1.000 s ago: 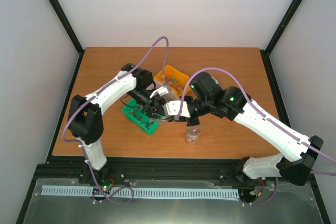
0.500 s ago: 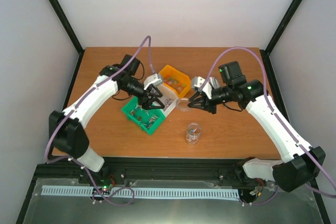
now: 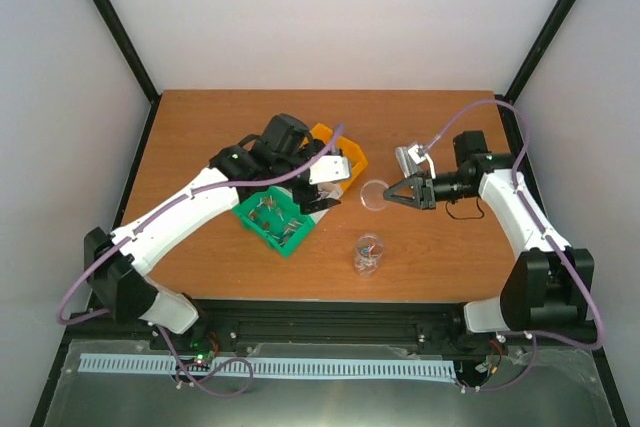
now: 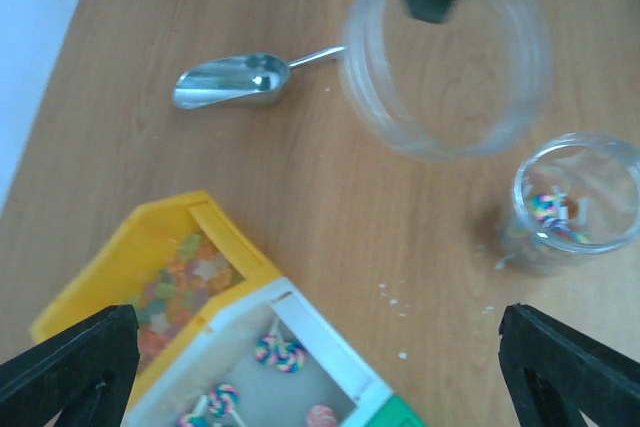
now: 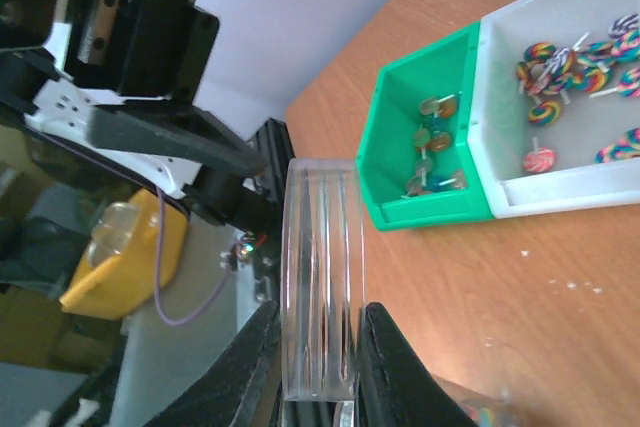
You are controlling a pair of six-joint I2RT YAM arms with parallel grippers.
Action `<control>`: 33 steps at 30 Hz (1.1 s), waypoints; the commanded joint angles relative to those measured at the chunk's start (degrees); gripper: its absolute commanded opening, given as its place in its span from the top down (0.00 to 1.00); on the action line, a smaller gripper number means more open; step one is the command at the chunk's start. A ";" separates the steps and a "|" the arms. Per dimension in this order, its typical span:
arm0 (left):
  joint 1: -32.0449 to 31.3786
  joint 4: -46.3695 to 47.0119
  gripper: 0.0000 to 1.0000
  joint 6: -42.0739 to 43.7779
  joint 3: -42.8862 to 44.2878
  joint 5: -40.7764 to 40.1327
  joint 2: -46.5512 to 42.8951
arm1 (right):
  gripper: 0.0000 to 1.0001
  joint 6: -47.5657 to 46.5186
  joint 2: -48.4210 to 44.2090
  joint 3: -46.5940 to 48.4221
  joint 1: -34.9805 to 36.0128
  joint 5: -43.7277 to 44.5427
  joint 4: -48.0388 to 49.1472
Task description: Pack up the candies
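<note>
- Left hand (image 4: 318, 317): fingers spread wide, grasping nothing, hanging over the bins and looking down at a slant.
- Candies (image 4: 281, 352) lie directly beneath it, low in the left wrist frame. They are rainbow swirl lollipops on thin sticks in the white bin (image 4: 292, 392).
- Yellow bin (image 4: 95, 289), glossy plastic, touches the white one at lower left and holds pale star-shaped sweets in orange and green.
- Green bin (image 5: 428, 72) abuts the white one in the right wrist view, with a few small round candies on sticks inside.
- Jar (image 4: 575, 202): clear plastic, round, open-topped, at the right edge, apart from the bins on the wooden tabletop (image 4: 300, 187). A few swirl candies sit at its bottom.
- Right hand (image 5: 320, 312) is clenched on a clear lid (image 5: 320, 247), a ribbed ring held on edge, upper left of the jar.
- Scoop (image 4: 235, 80): shiny metal, lying upper left, handle toward the lid.
</note>
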 commanded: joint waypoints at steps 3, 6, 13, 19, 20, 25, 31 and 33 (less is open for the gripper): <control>-6.36 2.59 0.00 8.75 7.37 -10.74 4.78 | 0.90 16.20 -7.28 -8.48 -0.47 -6.75 11.86; -9.00 1.68 0.01 11.07 8.96 -11.51 6.73 | 0.90 20.40 -8.54 -10.29 -0.62 -7.82 15.58; -12.84 -2.49 0.10 13.86 10.72 -8.79 8.37 | 0.90 26.30 -6.75 -12.91 -2.05 -10.65 20.51; -13.69 -0.04 0.14 12.91 10.23 -7.90 9.22 | 0.91 27.23 -5.24 -13.33 -2.06 -11.33 20.99; -14.03 0.17 0.14 13.03 10.09 -8.20 9.48 | 0.91 27.33 -5.16 -13.58 -2.05 -11.49 20.99; -16.17 0.98 0.17 14.41 10.10 -10.86 10.85 | 0.93 29.31 -5.18 -14.45 -2.06 -11.29 22.02; -16.66 1.52 0.21 13.84 11.57 -10.87 11.50 | 0.94 29.53 -4.48 -14.81 -2.03 -10.68 21.93; -16.71 1.52 0.22 13.86 11.92 -10.81 11.66 | 0.95 29.83 -4.05 -14.90 -2.04 -10.84 22.21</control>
